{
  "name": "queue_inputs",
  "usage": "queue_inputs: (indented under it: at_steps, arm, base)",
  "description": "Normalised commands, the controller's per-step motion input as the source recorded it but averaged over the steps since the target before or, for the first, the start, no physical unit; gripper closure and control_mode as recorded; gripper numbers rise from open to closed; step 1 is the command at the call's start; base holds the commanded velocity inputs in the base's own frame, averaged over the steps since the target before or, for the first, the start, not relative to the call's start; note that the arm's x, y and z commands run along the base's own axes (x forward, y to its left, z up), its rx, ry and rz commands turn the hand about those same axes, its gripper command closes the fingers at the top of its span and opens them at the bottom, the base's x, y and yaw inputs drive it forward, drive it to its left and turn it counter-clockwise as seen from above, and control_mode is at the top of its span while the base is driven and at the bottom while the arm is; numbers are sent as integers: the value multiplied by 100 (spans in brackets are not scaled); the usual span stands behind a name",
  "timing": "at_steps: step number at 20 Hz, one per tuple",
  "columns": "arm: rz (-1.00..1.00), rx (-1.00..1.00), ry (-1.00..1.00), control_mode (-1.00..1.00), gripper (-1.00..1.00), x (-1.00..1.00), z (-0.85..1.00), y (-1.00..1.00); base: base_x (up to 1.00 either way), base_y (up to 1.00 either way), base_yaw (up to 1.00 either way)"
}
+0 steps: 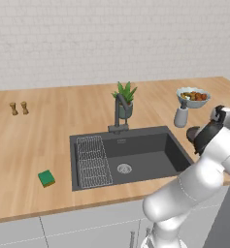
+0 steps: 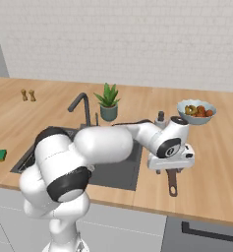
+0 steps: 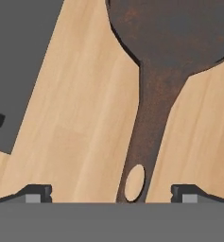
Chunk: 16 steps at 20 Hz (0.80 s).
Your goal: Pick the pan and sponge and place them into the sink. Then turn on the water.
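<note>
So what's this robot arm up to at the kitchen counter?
The white arm is reaching over the wooden counter to the right of the sink, with its open gripper poised above the handle of a dark pan, the fingers either side of it and not gripping yet. The green sponge sits on the counter left of the sink. No water runs from the faucet.

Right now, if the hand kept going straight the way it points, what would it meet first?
Most likely the pan's handle: it runs up between the open hand's fingertips, above the wooden counter. The depth left is hard to judge.
</note>
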Motion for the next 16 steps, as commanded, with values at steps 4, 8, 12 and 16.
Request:
queue_inputs:
  at_steps: [4, 8, 12, 16]
  arm:
    - [1, 0, 0, -100, -100, 26, -25, -13]
    - [2, 0, 0, -100, -100, 10, -16, -19]
    - [0, 0, 0, -100, -100, 8, -17, -4]
    - [1, 0, 0, -100, -100, 1, -22, -10]
  base:
    - [0, 0, 0]
    - [0, 0, 0]
    - [0, 0, 0]
    - [0, 0, 0]
